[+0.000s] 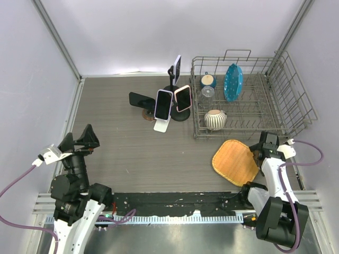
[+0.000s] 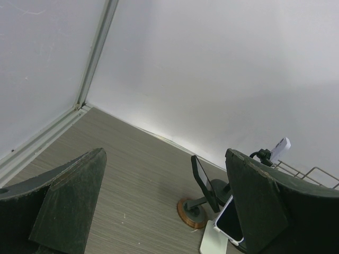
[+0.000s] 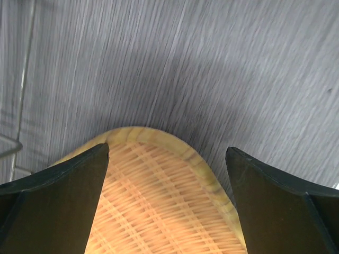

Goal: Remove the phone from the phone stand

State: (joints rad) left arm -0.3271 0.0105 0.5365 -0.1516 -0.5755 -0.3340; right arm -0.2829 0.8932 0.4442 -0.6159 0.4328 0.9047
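Note:
Several phones stand on stands at the back middle of the table. A black phone (image 1: 139, 99) sits on a stand with a round wooden base. A white-cased phone (image 1: 163, 104) leans on a white stand (image 1: 161, 126). A pink-cased phone (image 1: 183, 98) sits on a black stand. A white phone (image 1: 177, 67) is up on a tall arm. My left gripper (image 1: 80, 139) is open and empty at the near left, far from them. Its wrist view shows the black phone (image 2: 202, 182) and the white-cased phone (image 2: 232, 219) ahead. My right gripper (image 1: 262, 147) is open and empty.
A wire dish rack (image 1: 296, 114) at the back right holds a blue mug (image 1: 208, 80), a glass (image 1: 208, 92), a teal plate (image 1: 232, 82) and a striped bowl (image 1: 215, 119). A woven bamboo tray (image 1: 235, 162) lies under my right gripper (image 3: 167, 159). Walls close three sides.

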